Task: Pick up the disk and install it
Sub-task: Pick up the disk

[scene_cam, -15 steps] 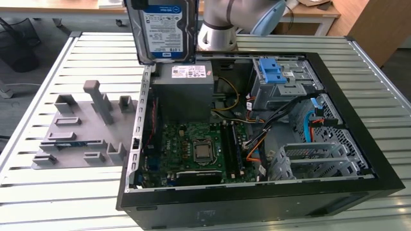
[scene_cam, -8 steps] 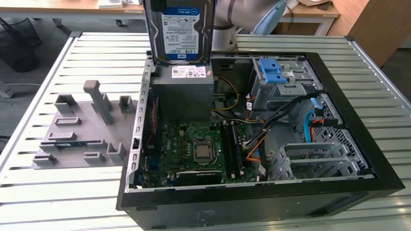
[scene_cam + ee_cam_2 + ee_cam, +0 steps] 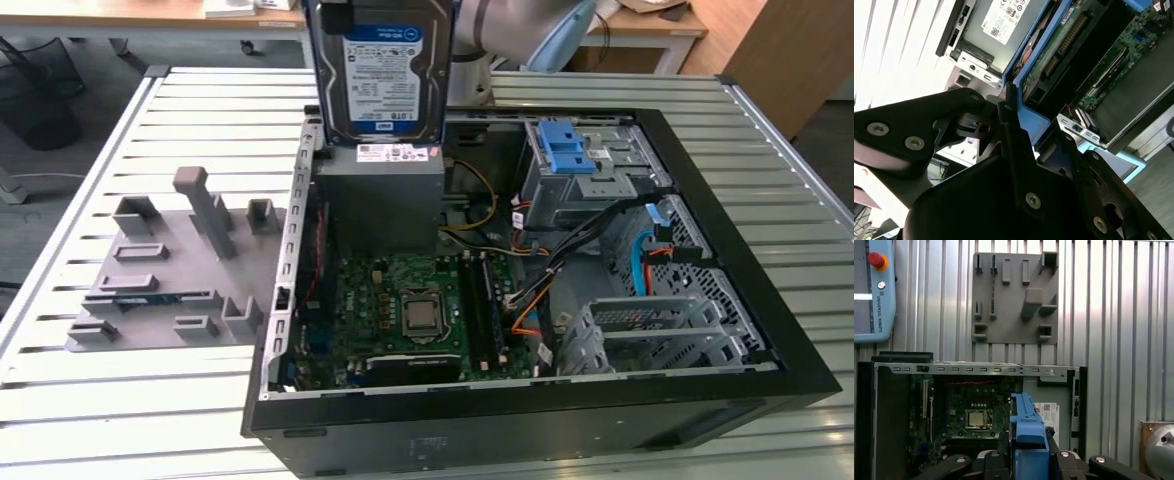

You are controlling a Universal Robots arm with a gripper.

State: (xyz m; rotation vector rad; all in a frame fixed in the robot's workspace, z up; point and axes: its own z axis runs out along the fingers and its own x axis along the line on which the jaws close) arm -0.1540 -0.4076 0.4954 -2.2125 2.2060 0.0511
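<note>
The disk [image 3: 380,70] hangs upright above the back of the open computer case [image 3: 721,260], its white-and-blue label facing the exterior view. Its lower edge is just over the grey power-supply box [image 3: 380,195]. In the second wrist view my gripper [image 3: 1009,107] is shut on the disk's blue bracket rail [image 3: 1036,122], black fingers [image 3: 954,117] pressing from either side. The first wrist view looks down along the same blue rail [image 3: 1026,420], clamped in my gripper [image 3: 1029,440], over the case interior.
Inside the case are the motherboard [image 3: 414,305], a grey metal cage with a blue latch [image 3: 574,160], a second cage [image 3: 654,330] and loose cables. A grey fixture plate [image 3: 167,265] lies on the slatted table [image 3: 80,400]. A teach pendant [image 3: 871,290] sits beside it.
</note>
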